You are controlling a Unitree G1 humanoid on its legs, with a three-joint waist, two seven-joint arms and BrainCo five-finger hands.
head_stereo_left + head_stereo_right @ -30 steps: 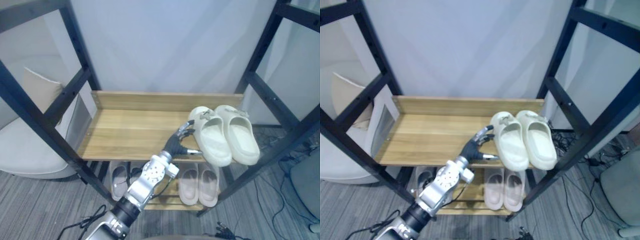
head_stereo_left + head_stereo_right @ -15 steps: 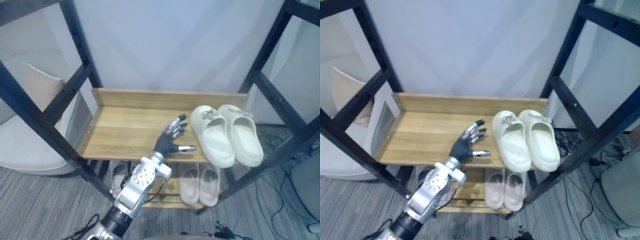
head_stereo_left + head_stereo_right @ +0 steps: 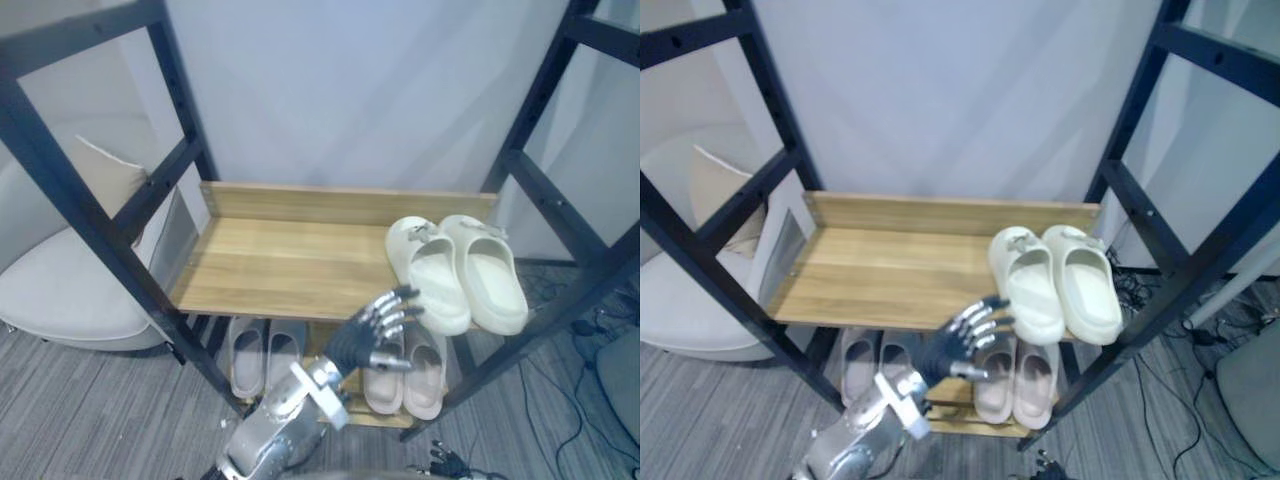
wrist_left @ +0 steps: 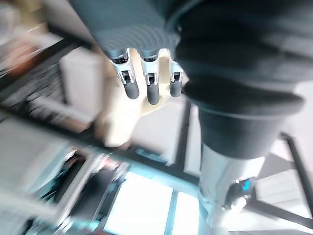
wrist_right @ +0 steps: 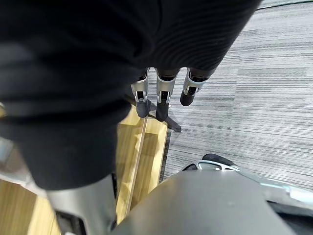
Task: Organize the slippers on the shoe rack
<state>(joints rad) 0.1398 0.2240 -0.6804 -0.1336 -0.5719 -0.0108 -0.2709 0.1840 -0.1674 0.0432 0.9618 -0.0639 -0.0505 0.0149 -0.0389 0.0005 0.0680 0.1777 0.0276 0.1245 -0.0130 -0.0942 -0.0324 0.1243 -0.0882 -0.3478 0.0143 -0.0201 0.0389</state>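
Left hand (image 3: 362, 338) hangs in the air in front of the shoe rack's upper shelf (image 3: 285, 255), just before its front edge, fingers spread nearly straight and thumb out to the side, with nothing in its hold. From the hand, the cream slippers (image 3: 432, 285) lie at about 1 o'clock, near but apart from the fingertips. The pair sits side by side and touching at the right end of the upper shelf, toes toward the back board, heels slightly over the front edge. In the left wrist view a pale slipper shape (image 4: 124, 112) shows past the dark-tipped fingers (image 4: 149, 88), not touched by them.

On the lower shelf a beige pair (image 3: 425, 368) lies at about 5 o'clock from the hand, partly behind it, and a grey pair (image 3: 245, 358) at about 9 o'clock.

Right hand (image 5: 157, 95) shows in its own wrist view, fingers loosely extended and empty, over grey carpet (image 5: 254, 98) and a wooden board (image 5: 142, 152).
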